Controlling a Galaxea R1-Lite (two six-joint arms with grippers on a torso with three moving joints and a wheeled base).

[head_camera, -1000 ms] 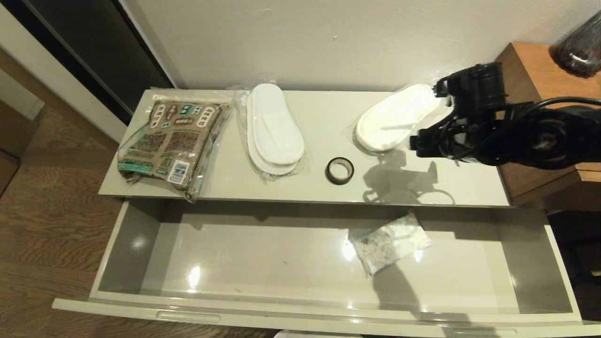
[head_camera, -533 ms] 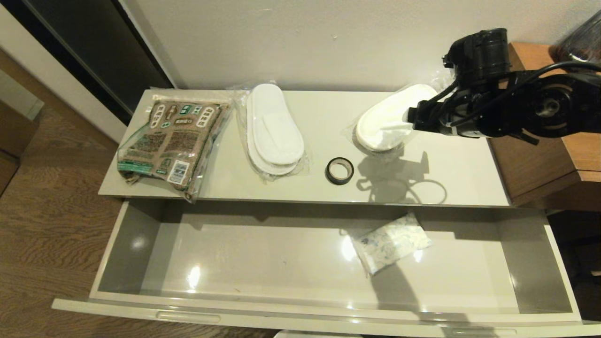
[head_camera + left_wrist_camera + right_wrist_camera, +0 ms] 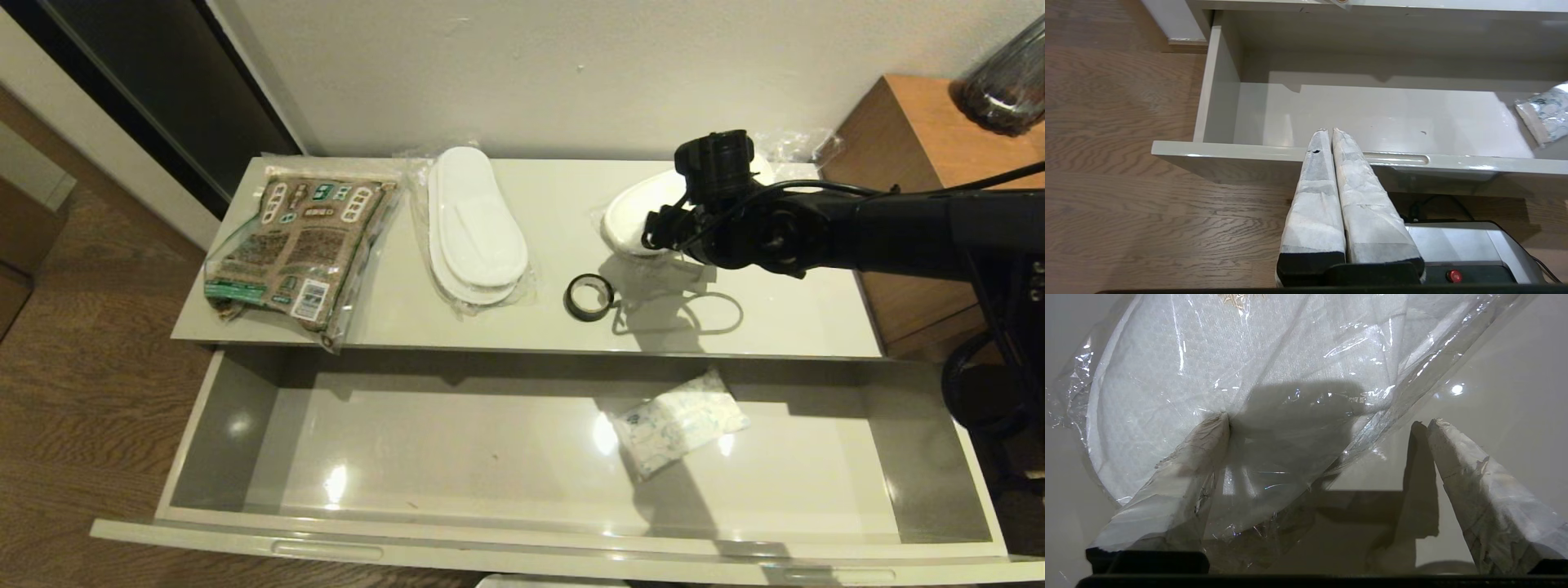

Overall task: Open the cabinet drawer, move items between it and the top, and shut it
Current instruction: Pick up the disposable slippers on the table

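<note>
The cabinet drawer (image 3: 245, 425) is standing fully pulled out across the lower half of the head view, its front rail with a slot handle (image 3: 326, 551) running along the bottom edge. Above it, the top (image 3: 775, 318) is carrying all four items. The printed packet (image 3: 295, 245) is lying at centre left, and the left pair of slippers (image 3: 476, 224) is lying just right of it. The tape roll (image 3: 589, 296) is sitting near the front edge, and the right pair of slippers (image 3: 633, 216) is lying at upper right of centre.

The right gripper (image 3: 1327, 426) is hovering over this right pair with its fingers spread wide. One fingertip (image 3: 1218, 424) is touching the clear wrap, and the other is standing over bare surface beyond the wrap's edge. This straddle suggests that a pinch on the wrapper's loose margin is being prepared; nothing is being gripped.

The left gripper (image 3: 1329, 131) is parked low before the drawer front, fingers pressed together and empty.

Inside the drawer, a white sachet (image 3: 678, 420) is lying right of centre, where it may be crowding the landing space. The tape roll is lying close to the right arm's shadow and may be getting in the way of a sideways pull. A brown wooden unit (image 3: 906, 131) is standing at the far right.
</note>
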